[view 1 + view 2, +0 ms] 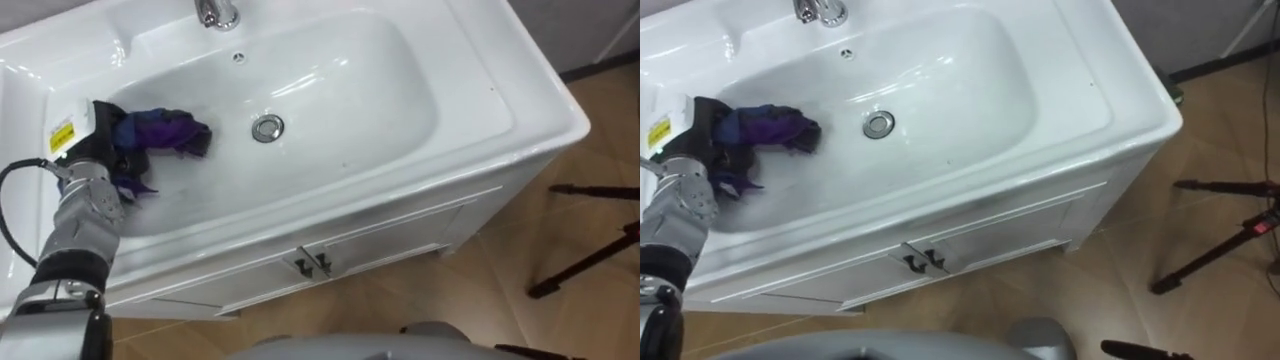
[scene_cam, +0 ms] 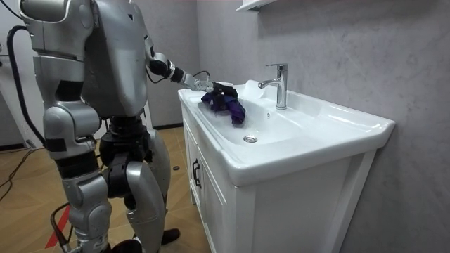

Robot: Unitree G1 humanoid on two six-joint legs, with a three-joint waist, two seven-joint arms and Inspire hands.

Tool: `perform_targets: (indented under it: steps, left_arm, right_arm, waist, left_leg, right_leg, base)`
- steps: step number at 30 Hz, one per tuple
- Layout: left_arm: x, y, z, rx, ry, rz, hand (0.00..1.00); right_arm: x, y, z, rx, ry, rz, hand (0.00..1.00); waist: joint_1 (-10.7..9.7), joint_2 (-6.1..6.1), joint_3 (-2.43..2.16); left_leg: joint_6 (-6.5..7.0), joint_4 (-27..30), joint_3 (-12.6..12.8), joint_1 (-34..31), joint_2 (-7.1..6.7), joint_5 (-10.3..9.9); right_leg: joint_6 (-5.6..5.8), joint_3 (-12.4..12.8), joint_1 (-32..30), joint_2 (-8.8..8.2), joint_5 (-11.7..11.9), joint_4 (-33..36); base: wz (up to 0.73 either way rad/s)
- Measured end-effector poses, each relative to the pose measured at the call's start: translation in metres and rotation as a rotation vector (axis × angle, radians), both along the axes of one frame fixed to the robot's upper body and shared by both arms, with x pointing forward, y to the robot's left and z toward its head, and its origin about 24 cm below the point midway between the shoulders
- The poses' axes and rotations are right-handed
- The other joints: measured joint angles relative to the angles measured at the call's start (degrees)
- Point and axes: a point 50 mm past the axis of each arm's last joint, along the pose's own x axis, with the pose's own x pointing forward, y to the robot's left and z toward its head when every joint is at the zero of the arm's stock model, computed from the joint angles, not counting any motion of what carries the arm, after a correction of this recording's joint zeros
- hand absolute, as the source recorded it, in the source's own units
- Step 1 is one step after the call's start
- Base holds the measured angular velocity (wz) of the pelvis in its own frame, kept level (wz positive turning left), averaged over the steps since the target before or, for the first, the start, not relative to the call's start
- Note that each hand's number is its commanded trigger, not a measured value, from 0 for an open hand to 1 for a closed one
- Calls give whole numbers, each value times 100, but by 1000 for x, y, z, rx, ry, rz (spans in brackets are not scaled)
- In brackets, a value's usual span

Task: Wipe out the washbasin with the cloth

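at the left end of the basin [image 1: 350,90], left eye view: left hand [image 1: 100,155] sits at the top of the sloping wall, fingers curled round a bunched purple cloth [image 1: 165,130]. so it's gripping the cloth, not just nudging it.
cloth vs drain: cloth lies on the bowl's left side, near the drain [image 1: 267,128] but apart from it. tap [image 1: 215,12] is up at the back rim.
how i'd wipe: imo the bunch wants flattening a bit so more fabric meets the porcelain. then press down and sweep across the bowl floor toward the drain and on to the right side, overlapping the passes.
watch out: a loose tail of cloth could snag on the drain, and a hard hand scraping the wall does nothing useful.
writing: little yellow sticker [image 1: 62,137] by the back of the hand, print too small to read.
room view: robot stands at the front of the white cabinet [image 2: 211,204], on the room view's left, left arm reached over the rim. cloth [image 2: 228,104] hangs down the inner wall below the hand [image 2: 200,84].
reach: the far end looks like a stretch from there, so i'd guess it needs a lean.
right eye view: same deal, hand [image 1: 700,140] closed on the cloth [image 1: 765,128], drain [image 1: 878,124] off to its right.
brands: nothing legible on the tap or the cabinet handles [image 1: 920,262].
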Motion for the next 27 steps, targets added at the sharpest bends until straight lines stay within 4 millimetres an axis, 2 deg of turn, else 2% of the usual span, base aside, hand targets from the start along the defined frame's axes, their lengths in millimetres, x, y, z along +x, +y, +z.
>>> perform_targets:
  steps: [4,5,7,10,14,17,18,20,22,25,27]
  left_arm:
    - [4,-2,4,15,16,-18,100]
    - [4,-2,5,22,21,-21,100]
    - [4,-2,4,45,37,-24,100]
    - [4,-6,1,81,69,-31,100]
    - [5,-12,-3,87,98,-28,100]
    - [10,-30,-13,47,137,-46,100]
    - [9,-39,-19,29,158,-60,100]
    - [11,-54,-24,7,170,-88,100]
    - [20,-74,-25,-9,169,-133,100]
    - [28,-91,-25,-24,175,-177,100]
    - [31,-104,-26,-38,183,-202,100]
  right_arm:
    - [-2,5,-2,17,10,9,0]
    - [-2,6,-2,17,7,9,0]
    - [-1,6,-3,18,3,17,0]
    - [-1,10,-4,28,15,50,0]
    - [0,12,-5,42,15,86,0]
    - [-2,16,-7,49,39,124,0]
    - [-2,17,-7,50,46,136,0]
    - [0,22,-9,53,58,175,0]
    - [4,28,-11,67,71,211,0]
    - [10,33,-12,76,70,239,0]
    - [14,35,-13,79,66,257,0]
  waist:
    - [-55,-131,41]
    - [-66,-135,39]
    - [-170,-190,54]
    - [-221,-233,51]
    - [-446,-255,65]
    - [-510,-299,104]
    - [-594,-329,123]
    - [-682,-343,134]
    - [-755,-427,175]
    - [-946,-448,186]
    - [-989,-466,196]
  left_leg:
    - [-1,-7,-54,55,-24,-1]
    - [-1,-7,-56,57,-24,-1]
    - [-1,-7,-55,87,-24,-1]
    - [-1,0,-50,151,-24,-2]
    - [2,10,-55,151,-34,-4]
    - [2,6,-52,140,-45,-4]
    - [2,5,-52,132,-55,-4]
    - [3,9,-38,126,-59,-4]
    - [3,2,-27,133,-61,-4]
    - [4,-8,-15,135,-76,-3]
    - [4,-17,120,138,-77,-3]
  right_leg:
    - [16,-57,99,-17,-10,-22]
    - [16,-63,106,-18,-10,-24]
    - [17,-122,188,-18,-8,-84]
    - [21,-118,232,-16,-12,-146]
    - [29,-168,293,-27,-12,-180]
    - [40,-203,287,-42,-19,-170]
    - [50,-210,292,-49,-25,-170]
    - [56,-214,281,-55,-30,-168]
    - [57,-205,280,-57,-31,-167]
    - [58,-201,286,-69,-30,-167]
    - [64,-143,243,-82,-27,-170]
  base:
    - [11]
    - [8]
    - [13]
    - [3]
    - [11]
    - [7]
    - [5]
    - [2]
    - [0]
    - [0]
    - [-16]
